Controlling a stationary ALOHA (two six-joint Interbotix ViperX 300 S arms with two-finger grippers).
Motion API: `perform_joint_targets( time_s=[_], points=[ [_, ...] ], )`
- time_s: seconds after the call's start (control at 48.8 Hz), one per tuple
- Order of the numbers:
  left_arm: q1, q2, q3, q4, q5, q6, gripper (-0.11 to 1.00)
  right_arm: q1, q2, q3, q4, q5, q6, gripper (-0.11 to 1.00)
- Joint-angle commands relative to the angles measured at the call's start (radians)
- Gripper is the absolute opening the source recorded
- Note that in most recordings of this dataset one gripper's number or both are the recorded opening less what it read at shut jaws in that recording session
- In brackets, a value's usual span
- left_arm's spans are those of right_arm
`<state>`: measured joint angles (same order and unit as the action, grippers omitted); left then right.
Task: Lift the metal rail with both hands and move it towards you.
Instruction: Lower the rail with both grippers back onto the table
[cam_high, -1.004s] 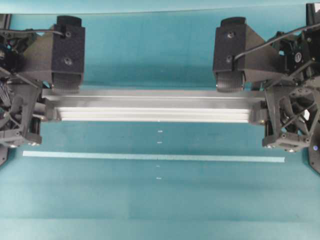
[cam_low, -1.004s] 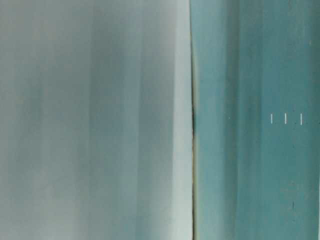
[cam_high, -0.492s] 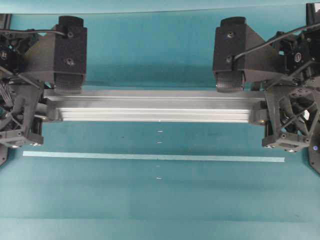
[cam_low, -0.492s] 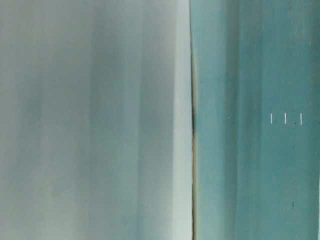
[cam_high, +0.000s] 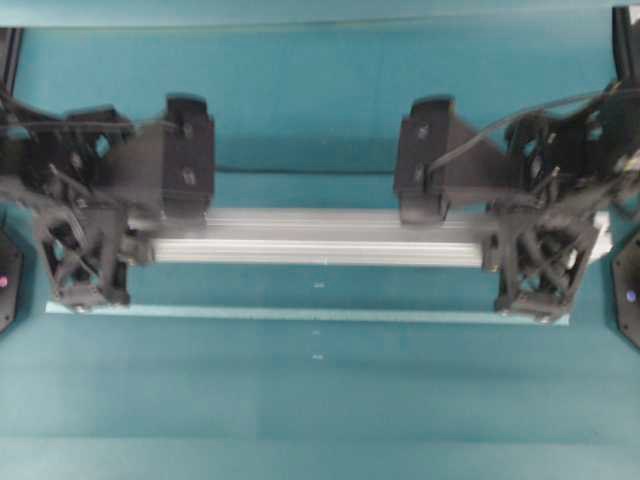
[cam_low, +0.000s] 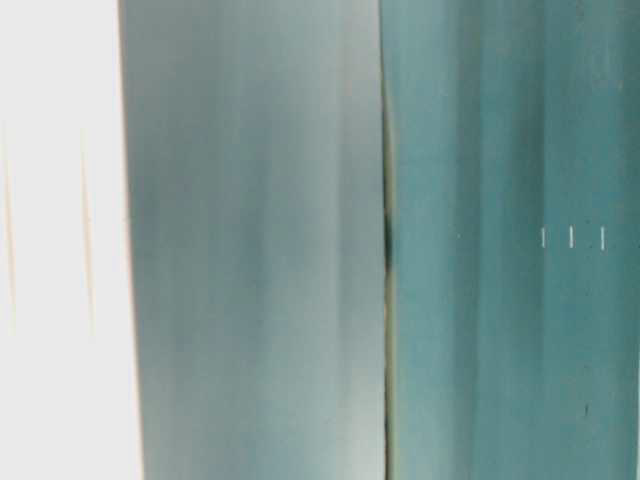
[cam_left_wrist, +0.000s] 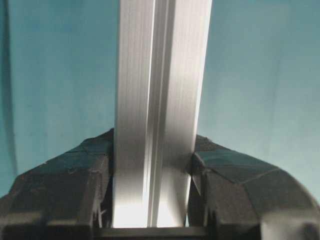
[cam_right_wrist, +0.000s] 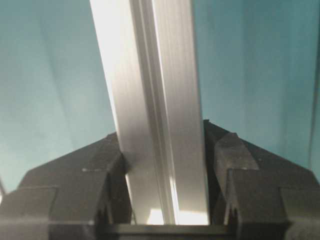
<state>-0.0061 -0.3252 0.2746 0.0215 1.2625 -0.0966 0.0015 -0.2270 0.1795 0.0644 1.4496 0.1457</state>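
Teal worktop (cam_high: 320, 420) open below the tape strip (cam_high: 310, 313). Metal rail (cam_high: 320, 238) lies level across the middle, just above the strip. Left end effector (cam_high: 140, 235) clamped on its left end, right end effector (cam_high: 495, 240) clamped on its right end.

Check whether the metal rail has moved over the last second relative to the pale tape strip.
Yes. In the overhead view the metal rail now lies closer to the tape strip, toward the view's bottom edge, held by the left tool and right tool.
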Motion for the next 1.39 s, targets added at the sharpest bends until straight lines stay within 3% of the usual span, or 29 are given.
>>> perform_joint_targets(
  time_s=[0.0,0.205,0.471,0.779,1.373],
  points=[
    [0.014,-0.008,0.026,0.006,-0.072,-0.018,0.29,-0.006,0.008,0.038,0.000,-0.084,0.043,0.38],
    [0.015,0.003,0.126,0.006,-0.163,-0.006,0.29,0.000,0.026,0.181,0.000,-0.239,0.037,0.38],
    [0.012,0.037,0.302,0.006,-0.374,-0.012,0.29,0.005,0.067,0.307,-0.011,-0.445,0.032,0.38],
    [0.009,0.115,0.362,0.006,-0.500,-0.008,0.29,0.014,0.137,0.385,-0.012,-0.598,-0.006,0.38],
    [0.015,0.261,0.460,0.006,-0.712,-0.014,0.29,0.021,0.230,0.502,-0.014,-0.819,-0.008,0.38]
  ],
)
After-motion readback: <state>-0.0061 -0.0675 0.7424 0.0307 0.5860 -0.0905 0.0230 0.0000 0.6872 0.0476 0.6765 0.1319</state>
